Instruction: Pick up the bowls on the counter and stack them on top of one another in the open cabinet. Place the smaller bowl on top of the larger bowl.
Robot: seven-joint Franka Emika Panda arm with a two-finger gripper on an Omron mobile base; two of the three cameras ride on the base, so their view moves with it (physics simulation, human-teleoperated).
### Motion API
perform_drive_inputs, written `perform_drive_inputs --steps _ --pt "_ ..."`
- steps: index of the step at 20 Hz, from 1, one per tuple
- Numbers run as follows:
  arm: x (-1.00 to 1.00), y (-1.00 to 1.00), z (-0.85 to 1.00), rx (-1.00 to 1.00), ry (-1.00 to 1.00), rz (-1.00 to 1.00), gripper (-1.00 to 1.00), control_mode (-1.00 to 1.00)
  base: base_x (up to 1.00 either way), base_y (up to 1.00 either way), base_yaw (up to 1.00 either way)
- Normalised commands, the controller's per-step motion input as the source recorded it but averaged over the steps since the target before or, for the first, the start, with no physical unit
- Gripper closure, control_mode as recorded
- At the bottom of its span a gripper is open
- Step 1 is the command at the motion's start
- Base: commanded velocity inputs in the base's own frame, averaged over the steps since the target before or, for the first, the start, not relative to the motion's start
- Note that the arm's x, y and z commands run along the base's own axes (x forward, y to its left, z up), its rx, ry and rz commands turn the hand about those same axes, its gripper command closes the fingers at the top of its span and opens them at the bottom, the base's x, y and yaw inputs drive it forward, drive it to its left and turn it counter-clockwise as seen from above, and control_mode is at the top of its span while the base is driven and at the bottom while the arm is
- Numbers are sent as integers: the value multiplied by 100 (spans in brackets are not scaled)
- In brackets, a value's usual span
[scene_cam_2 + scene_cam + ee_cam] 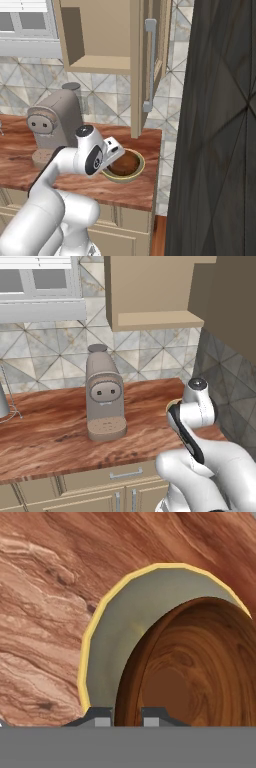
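Note:
The smaller bowl [126,164], dark reddish-brown, sits inside the larger bowl [139,170], whose pale yellow rim rings it, on the counter [140,137] near its right end. In the hand view the smaller bowl [195,672] sits inside the larger bowl [125,622]. My gripper [127,714] is shut on the smaller bowl's near rim, one fingertip on each side of its wall. From the right base view the gripper [114,159] reaches down at the bowls' left edge. The cabinet [100,64] hangs open above, its shelf [160,320] bare.
A tall taupe coffee machine [104,393] stands on the counter left of the bowls. The cabinet's open door [147,65] hangs over the counter's right end. A dark wall [215,125] closes the right side. Beige drawers [125,474] run beneath.

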Motion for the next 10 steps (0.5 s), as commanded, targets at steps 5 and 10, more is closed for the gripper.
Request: perform_drive_inputs --steps 5,10 --pt "2 0 -9 0 0 0 100 -100 0 0 0" --pt "8 0 -8 0 0 0 100 -100 0 0 0"
